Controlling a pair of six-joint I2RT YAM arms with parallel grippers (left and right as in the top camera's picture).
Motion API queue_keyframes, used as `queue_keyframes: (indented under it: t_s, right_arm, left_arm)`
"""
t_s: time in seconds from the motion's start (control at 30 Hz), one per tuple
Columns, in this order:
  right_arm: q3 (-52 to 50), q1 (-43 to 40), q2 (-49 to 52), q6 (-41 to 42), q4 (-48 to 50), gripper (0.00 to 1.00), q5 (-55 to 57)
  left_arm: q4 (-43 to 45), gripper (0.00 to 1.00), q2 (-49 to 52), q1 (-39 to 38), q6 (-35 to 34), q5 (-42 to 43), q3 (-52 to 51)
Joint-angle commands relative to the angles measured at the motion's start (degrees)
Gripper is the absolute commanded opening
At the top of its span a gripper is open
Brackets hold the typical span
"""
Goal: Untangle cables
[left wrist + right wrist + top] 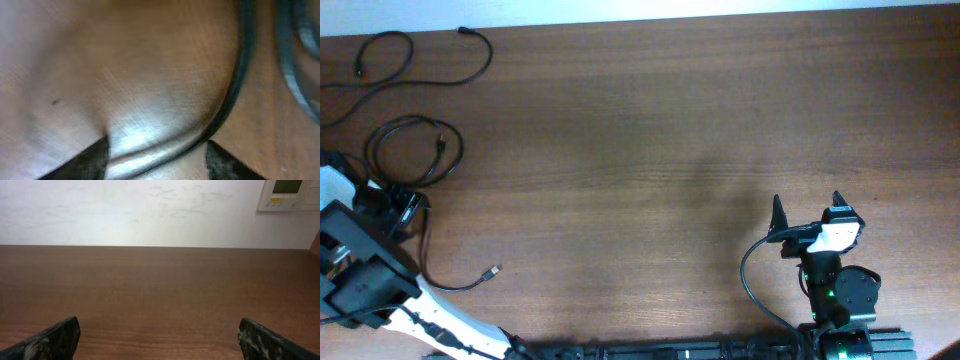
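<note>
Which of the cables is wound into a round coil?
The middle cable, right beside the left gripper. The far cable and the near cable lie as loose open curves.

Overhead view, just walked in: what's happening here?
Cable untangling, mid-task. The left tool is down at the left edge of the table, open, with one cable running between its fingertips, not clamped. Loose cable loops lie beside it. The right tool sits open near the front right, holding nothing.
</note>
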Motion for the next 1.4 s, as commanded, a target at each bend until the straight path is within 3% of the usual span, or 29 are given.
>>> queue_keyframes:
  t_s: [0.0, 0.07, 0.13, 0.27, 0.4, 0.63, 0.87, 1.0, 1.1, 1.2, 1.37]
  right_arm:
    - [-0.3, 0.3, -0.2, 0.2, -0.3, 0.98, 0.3]
    - [-0.3, 0.3, -0.2, 0.2, -0.3, 0.98, 0.3]
    - [-0.3, 0.3, -0.2, 0.2, -0.3, 0.98, 0.3]
    - [-0.3, 0.3, -0.2, 0.2, -0.3, 0.98, 0.3]
    - [-0.3, 0.3, -0.2, 0.2, -0.3, 0.98, 0.3]
    - [-0.3, 0.3, -0.2, 0.2, -0.3, 0.98, 0.3]
    - [-0.3, 0.3, -0.2, 0.2, -0.3, 0.98, 0.3]
    - [-0.3, 0.3, -0.2, 0.2, -0.3, 0.98, 0.3]
    - [-0.3, 0.3, -0.2, 0.2, -0.3, 0.98, 0.3]
    - [-0.3, 0.3, -0.2, 0.2, -0.3, 0.98, 0.3]
    - [-0.3, 0.3, -0.2, 0.2, -0.3, 0.98, 0.3]
  left_arm:
    - [1.2, 0.76, 0.5, -0.3, 13.0, 5.3, -0.2]
    - [1.4, 0.78, 0.5, -0.3, 16.9, 8.1, -0.2]
    - [0.7, 0.74, 0.5, -0.3, 17.0, 3.1, -0.3]
    - [0.7, 0.36, 0.5, -0.3, 14.4, -4.0, -0.6]
    - [0.4, 0.01, 0.5, -0.9, 14.4, -4.6, -0.1]
    - [-11.0, 0.0, 0.5, -1.8, 14.4, -5.8, 17.8]
    - [-23.3, 0.0, 0.5, -2.2, 10.9, 2.8, 46.8]
    - [-28.4, 0.0, 0.5, -2.4, 5.0, 2.8, 62.0]
    - [-30.6, 0.0, 0.5, -2.2, -2.6, 1.6, 67.5]
    - [-34.6, 0.0, 0.5, -1.2, -18.8, 0.6, 68.1]
    - [-38.5, 0.0, 0.5, -0.1, -33.9, -6.5, 67.9]
